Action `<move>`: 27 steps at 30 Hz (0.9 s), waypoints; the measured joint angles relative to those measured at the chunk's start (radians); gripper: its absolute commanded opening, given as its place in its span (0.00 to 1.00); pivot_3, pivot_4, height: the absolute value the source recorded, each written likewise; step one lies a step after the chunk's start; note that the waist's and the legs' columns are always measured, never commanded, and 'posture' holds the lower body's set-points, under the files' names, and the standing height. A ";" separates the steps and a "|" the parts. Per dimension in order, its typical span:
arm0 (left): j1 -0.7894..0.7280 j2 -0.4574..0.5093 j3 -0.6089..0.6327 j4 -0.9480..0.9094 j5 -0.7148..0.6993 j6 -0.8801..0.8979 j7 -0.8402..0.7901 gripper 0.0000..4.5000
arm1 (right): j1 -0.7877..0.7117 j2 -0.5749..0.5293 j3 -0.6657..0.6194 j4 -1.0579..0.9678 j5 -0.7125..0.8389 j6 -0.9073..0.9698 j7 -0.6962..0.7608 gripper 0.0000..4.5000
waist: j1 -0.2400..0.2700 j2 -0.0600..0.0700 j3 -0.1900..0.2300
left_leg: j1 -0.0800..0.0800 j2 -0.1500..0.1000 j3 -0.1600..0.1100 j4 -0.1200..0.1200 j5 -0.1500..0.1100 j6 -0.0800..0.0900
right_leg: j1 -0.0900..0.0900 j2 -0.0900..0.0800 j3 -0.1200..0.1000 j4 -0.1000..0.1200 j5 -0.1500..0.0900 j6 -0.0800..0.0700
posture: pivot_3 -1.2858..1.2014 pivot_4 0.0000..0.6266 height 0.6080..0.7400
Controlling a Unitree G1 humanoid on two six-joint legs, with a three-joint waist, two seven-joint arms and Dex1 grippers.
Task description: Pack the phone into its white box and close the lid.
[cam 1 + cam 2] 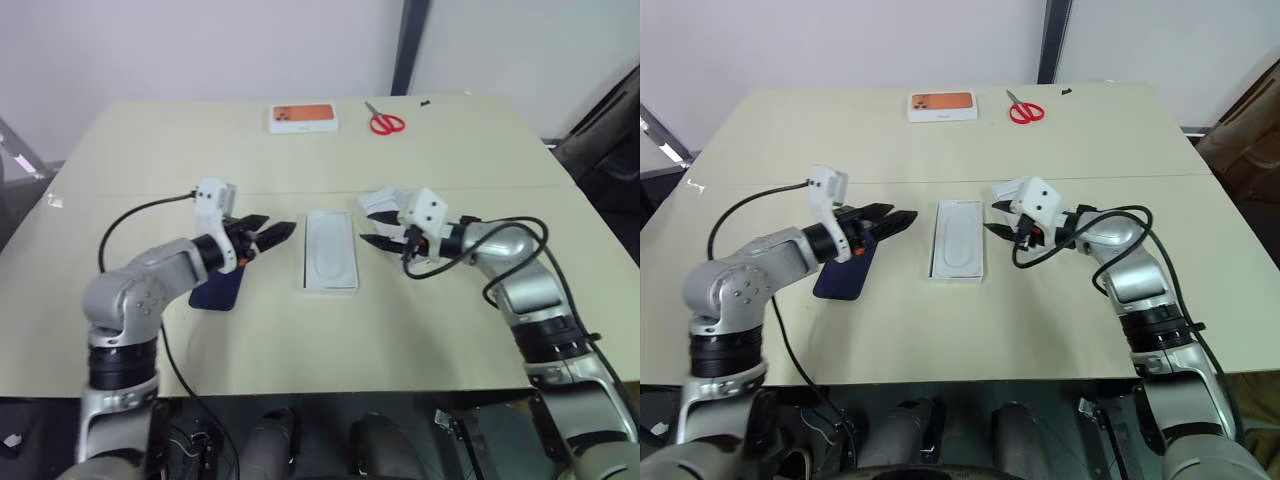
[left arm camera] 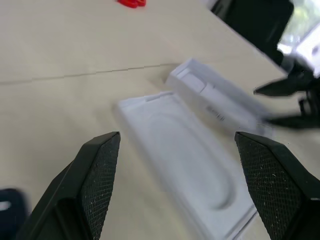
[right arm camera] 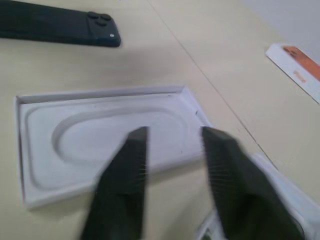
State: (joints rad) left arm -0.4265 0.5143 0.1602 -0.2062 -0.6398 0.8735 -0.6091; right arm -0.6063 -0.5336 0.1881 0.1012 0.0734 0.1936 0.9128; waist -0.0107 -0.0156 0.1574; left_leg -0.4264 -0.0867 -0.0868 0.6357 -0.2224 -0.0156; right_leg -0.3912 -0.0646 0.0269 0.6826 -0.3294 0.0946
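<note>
Count on the table (image 1: 450, 330): one phone, one white box, one lid, one orange-topped box, one pair of scissors. Two grippers are over it.

The white box (image 1: 330, 250) lies open side up at mid-table, and is the reference for everything below. One white insert (image 3: 107, 140) with a rounded recess sits inside it. The recess holds nothing.

The phone (image 1: 845, 275) lies flat to the left of the white box, apart from it. Its back faces up, and the right wrist view shows the camera cluster. Part of it is hidden under the left forearm.

The lid (image 2: 215, 102) lies just beside the right side of the white box, toward the far end. Contact between the two cannot be judged.

The left gripper (image 1: 268, 236) hovers left of the white box, above the table and pointing toward it. Its fingers are spread wide with nothing between them.

The right gripper (image 1: 378, 228) is right of the white box, over the lid. Its two fingers stand apart with a clear gap, and nothing is held.

The orange-topped box (image 1: 303, 118) is well beyond the white box, at the far edge. The red-handled scissors (image 1: 385, 122) are also at the far edge, to the right of the orange-topped box.
</note>
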 measured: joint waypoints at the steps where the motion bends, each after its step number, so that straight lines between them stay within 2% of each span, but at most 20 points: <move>1: 0.011 0.027 -0.010 0.021 0.021 -0.061 -0.050 0.86 | -0.004 0.018 0.027 0.004 -0.022 -0.001 -0.008 0.01 | 0.000 0.000 0.000 | 0.000 0.000 0.000 -0.001 0.000 0.000 | 0.000 0.000 0.000 0.000 0.000 0.000 | 0.52 0.24 0.95; 6: 0.028 0.075 -0.021 0.089 0.071 -0.224 -0.180 0.86 | -0.044 0.051 0.162 0.033 -0.144 -0.027 -0.018 0.01 | 0.001 0.000 0.000 | 0.000 -0.001 -0.001 -0.002 0.000 0.000 | -0.001 -0.001 -0.001 0.000 0.000 0.000 | 0.52 0.24 0.95; 15: 0.054 0.035 -0.056 0.091 0.107 -0.274 -0.175 0.86 | -0.116 0.076 0.270 0.145 -0.282 -0.056 -0.007 0.01 | -0.005 0.000 0.000 | 0.000 0.000 -0.001 -0.003 0.000 0.000 | -0.002 -0.001 0.000 0.000 0.000 0.000 | 0.52 0.24 0.95; 27: 0.060 0.014 -0.066 0.076 0.110 -0.274 -0.136 0.86 | -0.120 0.154 0.279 0.194 -0.306 -0.099 0.008 0.01 | -0.006 0.000 0.000 | 0.000 0.000 -0.001 -0.003 0.000 0.000 | -0.002 0.000 -0.001 0.000 0.000 0.000 | 0.52 0.24 0.95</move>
State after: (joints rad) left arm -0.3665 0.5279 0.0939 -0.1301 -0.5297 0.5993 -0.7451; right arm -0.7267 -0.3798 0.4669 0.2954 -0.2325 0.0949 0.9205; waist -0.0167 -0.0155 0.1576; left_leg -0.4262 -0.0871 -0.0877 0.6326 -0.2221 -0.0159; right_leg -0.3929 -0.0648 0.0263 0.6831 -0.3293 0.0946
